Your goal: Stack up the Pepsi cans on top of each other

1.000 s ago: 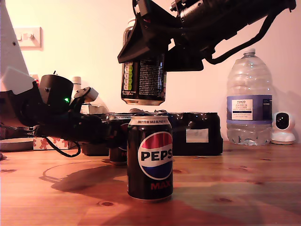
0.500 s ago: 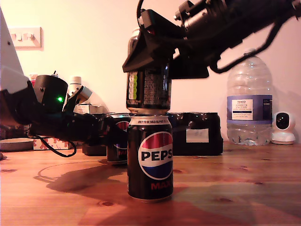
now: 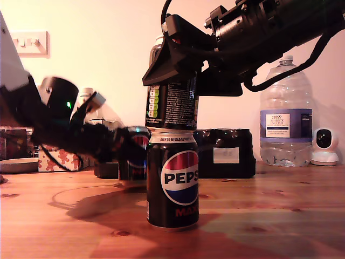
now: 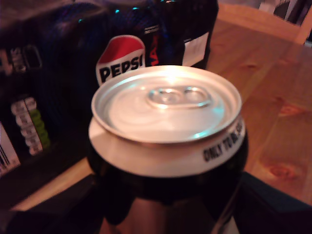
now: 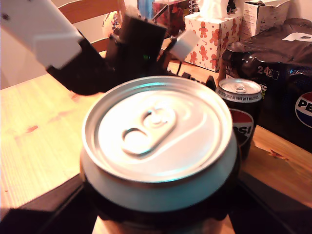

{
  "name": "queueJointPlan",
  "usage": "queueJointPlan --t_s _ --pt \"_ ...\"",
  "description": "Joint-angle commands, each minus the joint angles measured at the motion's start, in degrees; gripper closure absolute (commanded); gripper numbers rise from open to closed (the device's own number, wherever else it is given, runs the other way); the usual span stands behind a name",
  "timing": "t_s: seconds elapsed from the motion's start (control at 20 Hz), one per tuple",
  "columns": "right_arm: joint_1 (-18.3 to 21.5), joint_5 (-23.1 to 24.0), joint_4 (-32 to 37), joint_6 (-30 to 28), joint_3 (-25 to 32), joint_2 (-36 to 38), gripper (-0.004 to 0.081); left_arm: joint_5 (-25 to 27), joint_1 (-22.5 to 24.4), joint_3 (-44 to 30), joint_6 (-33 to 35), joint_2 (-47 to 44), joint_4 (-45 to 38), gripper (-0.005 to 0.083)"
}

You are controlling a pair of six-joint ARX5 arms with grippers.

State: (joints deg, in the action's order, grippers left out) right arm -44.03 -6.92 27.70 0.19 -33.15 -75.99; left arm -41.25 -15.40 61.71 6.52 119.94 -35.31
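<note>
A black Pepsi can (image 3: 172, 181) stands upright on the wooden table (image 3: 269, 216) near the front. A second Pepsi can (image 3: 172, 102) rests on its top, its back text facing the exterior view, with my second gripper (image 3: 172, 81) shut on it from above; its silver lid (image 5: 156, 129) fills the second wrist view. At the exterior view's left, my first gripper (image 3: 132, 151) is shut on a third Pepsi can (image 3: 137, 154), blurred, just in front of the multipack. That can's lid (image 4: 165, 102) shows in the first wrist view, and the can (image 5: 241, 114) also shows beyond the second gripper.
A black shrink-wrapped Pepsi Max multipack (image 3: 223, 151) sits behind the cans. A tall water bottle (image 3: 285, 116) and a small white camera (image 3: 325, 145) stand at the exterior view's right. A gingerbread-print tissue box (image 3: 56, 161) and a plate (image 3: 16, 164) lie at its left.
My second gripper came down and set its can on the standing can. My first arm shifted and raised its can slightly off the table.
</note>
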Motion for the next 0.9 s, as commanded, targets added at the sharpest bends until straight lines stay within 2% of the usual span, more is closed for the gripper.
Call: queueJointPlan --t_s 0.0,0.25,0.85 --pt "-0.5 0.0 0.9 0.4 1.0 0.8 0.0647 0.3 -0.6 0.2 1.4 -4.5 -0.6 0.0472" --pt "-0.5 1.5 -3.7 -1.6 1.0 0.8 0.0646 1.7 -1.5 0.2 3.0 -7.0 2.6 0.0472" --pt "-0.5 3.1 -4.2 -3.8 0.5 0.8 0.0647 3.5 -3.8 0.2 4.6 -10.4 5.0 0.0473"
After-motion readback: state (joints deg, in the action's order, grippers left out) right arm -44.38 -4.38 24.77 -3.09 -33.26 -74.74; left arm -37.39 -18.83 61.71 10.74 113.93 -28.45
